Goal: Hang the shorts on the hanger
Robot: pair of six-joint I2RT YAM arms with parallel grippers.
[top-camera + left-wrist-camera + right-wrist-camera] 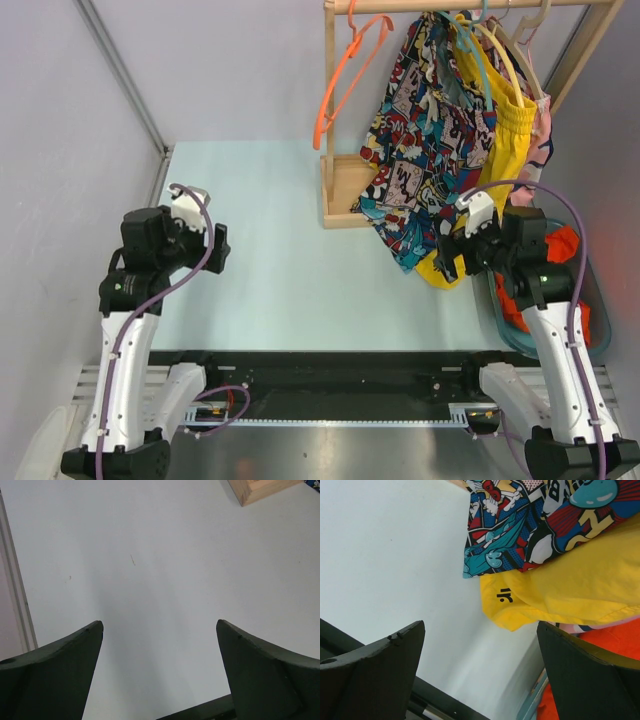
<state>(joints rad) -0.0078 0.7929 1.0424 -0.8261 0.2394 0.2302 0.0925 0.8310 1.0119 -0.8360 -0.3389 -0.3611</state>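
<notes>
While both arms wait over the pale tabletop (290,250), the shorts (563,243) lie crumpled in a teal bin (600,335) at the near right corner, largely hidden under the right arm. The right gripper (450,252) hangs just left of the bin with its jaws spread and nothing between them. It faces the far edge, toward the comic-print shorts (420,120) and yellow shorts (505,130) that drape from the wooden rack (345,195). Its wrist view catches the orange-red fabric (622,635) only at the lower right, behind one finger, so the garment sits to that gripper's right and slightly toward the near edge. The left gripper (217,249), equally spread and empty (159,624), hovers near the left edge, well apart from the bin; the right arm is plainly the closer one.

Bunched as it is, the garment shows no clear long axis, and neither waistband nor drawstring can be made out. The hanger (350,70) hangs by its hook from the rack's rail at the far edge, left of the hanging clothes, its long axis slanting from the near left up toward the far right. A turn of the right wrist rightward and back toward the bin looks to be what a first grasp would require
</notes>
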